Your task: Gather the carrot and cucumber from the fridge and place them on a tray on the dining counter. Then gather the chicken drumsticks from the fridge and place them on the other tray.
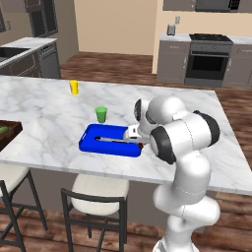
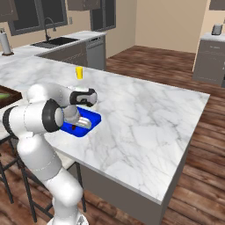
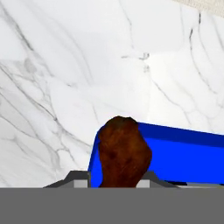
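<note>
- Left base view: risk first. Pincer [image 1: 139, 142] hangs at the near right corner of the blue tray [image 1: 98, 140], close to its rim, so a drumstick let go here could, I judge, land on the rim and roll onto the table [image 1: 49, 113]. A green cup [image 1: 101, 114] stands just behind the tray, a yellow cup [image 1: 74, 87] well apart; a wide swing might tip the green one.
- Right base view: the arm's wrist covers much of the tray [image 2: 90, 118]; a small dark red bit shows under the hand. Whether it touches the tray floor I cannot tell.
- Hand view: chicken drumstick [image 3: 124, 151], lumpy, brown-red, rounded on top, stands pinched between the pincer's tips, over the tray's [image 3: 188, 153] corner edge, with marble beyond.
</note>
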Controlling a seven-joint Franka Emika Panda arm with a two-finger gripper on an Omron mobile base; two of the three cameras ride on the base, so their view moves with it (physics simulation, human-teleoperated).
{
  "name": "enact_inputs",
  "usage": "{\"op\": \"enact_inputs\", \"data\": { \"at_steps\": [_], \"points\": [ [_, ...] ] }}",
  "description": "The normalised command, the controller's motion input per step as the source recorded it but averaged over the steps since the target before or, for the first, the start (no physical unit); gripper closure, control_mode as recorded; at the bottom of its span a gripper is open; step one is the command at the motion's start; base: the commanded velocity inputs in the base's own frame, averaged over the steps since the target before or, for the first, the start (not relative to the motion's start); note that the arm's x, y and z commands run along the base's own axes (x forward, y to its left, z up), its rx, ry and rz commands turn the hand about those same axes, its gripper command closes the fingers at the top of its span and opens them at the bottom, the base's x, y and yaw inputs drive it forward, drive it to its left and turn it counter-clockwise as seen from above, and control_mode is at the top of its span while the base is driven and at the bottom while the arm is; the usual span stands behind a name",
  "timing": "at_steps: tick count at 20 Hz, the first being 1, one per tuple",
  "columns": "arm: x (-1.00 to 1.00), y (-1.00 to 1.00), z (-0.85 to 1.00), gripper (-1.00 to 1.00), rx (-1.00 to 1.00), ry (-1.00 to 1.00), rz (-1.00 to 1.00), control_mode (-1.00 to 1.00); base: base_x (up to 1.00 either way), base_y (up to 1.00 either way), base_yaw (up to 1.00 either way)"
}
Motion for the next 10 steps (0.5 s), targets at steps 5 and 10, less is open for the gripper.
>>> {"op": "enact_inputs", "data": {
  "at_steps": [5, 10],
  "points": [
    [0.40, 0.11, 0.03, 1.00, 0.00, 0.26, 0.00, -1.00, 0.00, 0.00, 0.00],
    [0.41, 0.07, 0.06, 1.00, 0.00, 0.25, 0.00, -1.00, 0.00, 0.00, 0.00]
  ]
}}
